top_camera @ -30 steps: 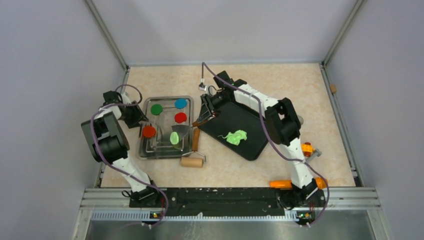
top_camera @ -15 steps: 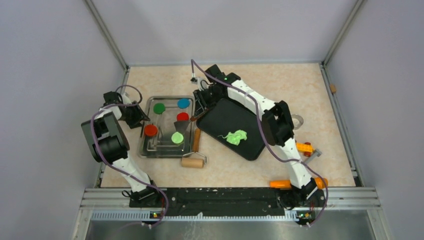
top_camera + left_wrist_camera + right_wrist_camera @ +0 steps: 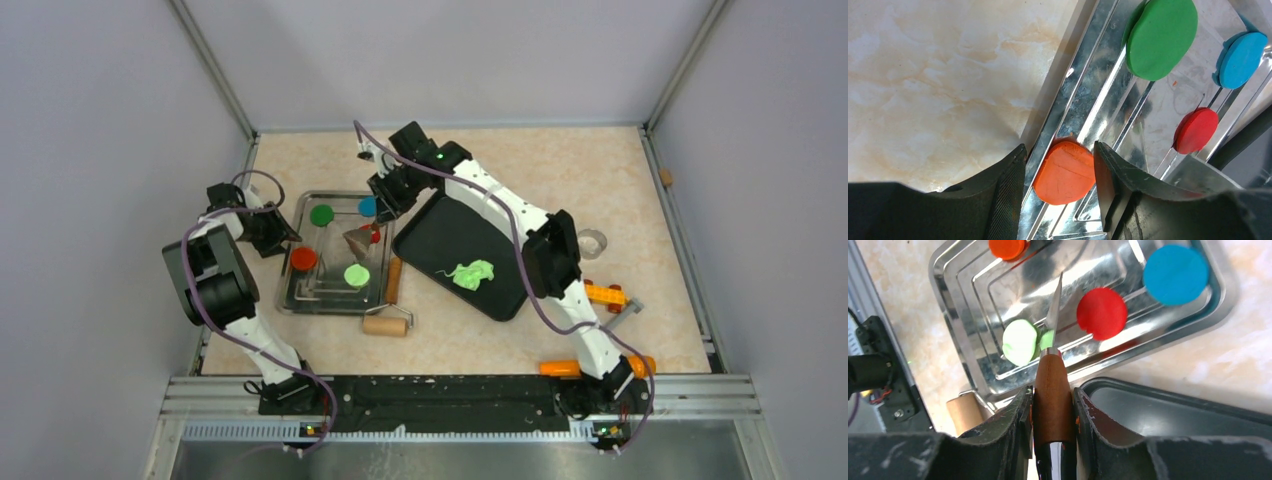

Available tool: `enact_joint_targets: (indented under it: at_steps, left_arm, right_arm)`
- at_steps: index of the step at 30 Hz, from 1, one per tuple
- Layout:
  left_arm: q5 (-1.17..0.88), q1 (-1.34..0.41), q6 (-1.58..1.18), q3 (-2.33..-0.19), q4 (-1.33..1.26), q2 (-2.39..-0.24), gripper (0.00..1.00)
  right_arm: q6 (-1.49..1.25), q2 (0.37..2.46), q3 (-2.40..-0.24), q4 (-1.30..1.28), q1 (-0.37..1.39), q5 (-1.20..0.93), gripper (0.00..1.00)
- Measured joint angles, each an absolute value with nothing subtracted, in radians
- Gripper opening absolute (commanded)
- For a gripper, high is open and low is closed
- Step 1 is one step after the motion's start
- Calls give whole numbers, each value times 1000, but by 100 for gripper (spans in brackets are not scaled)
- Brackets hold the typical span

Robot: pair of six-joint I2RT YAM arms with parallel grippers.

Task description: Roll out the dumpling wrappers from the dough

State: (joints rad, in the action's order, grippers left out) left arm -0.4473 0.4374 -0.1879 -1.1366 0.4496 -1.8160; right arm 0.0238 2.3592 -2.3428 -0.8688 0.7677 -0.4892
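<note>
beige tabletop [image 3: 620, 180], right claw [image 3: 1052, 391] grasping spatula [image 3: 1052, 415] near lime wrapper [image 3: 1019, 341], left claw [image 3: 1059, 147] released astride tray [image 3: 1048, 125] rim

Overhead looks down, wide; wrist views near, sharing metal tray [image 3: 320, 311]

The scene is lit brightly and evenly from above — shadows are kept short and soft. Glare is thrown off the steel tray [image 3: 998, 290], and the nearest foreground is blurred in both wrist views.
</note>
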Motion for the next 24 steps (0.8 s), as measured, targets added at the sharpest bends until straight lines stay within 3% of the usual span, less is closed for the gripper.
enact_joint_targets:
  at_steps: [7, 11, 19, 24]
  left_arm:
    - [-442, 437, -164, -1137, 479, -1788, 57]
    - [-429, 432, -131, -1137, 511, -1752, 58]
    - [-331, 363, 43, -1138, 555, -1587, 58]
    - [-329, 305, 171, -1158, 608, -1512, 58]
  right_arm:
    - [79, 2307, -2377, -860, 754, -419, 0]
    - [71, 2192, -2289, -853, 678, -449, 0]
    - [-101, 1857, -1863, -741, 248, -605, 0]
    - [-209, 1768, -1653, -659, 12, -635, 0]
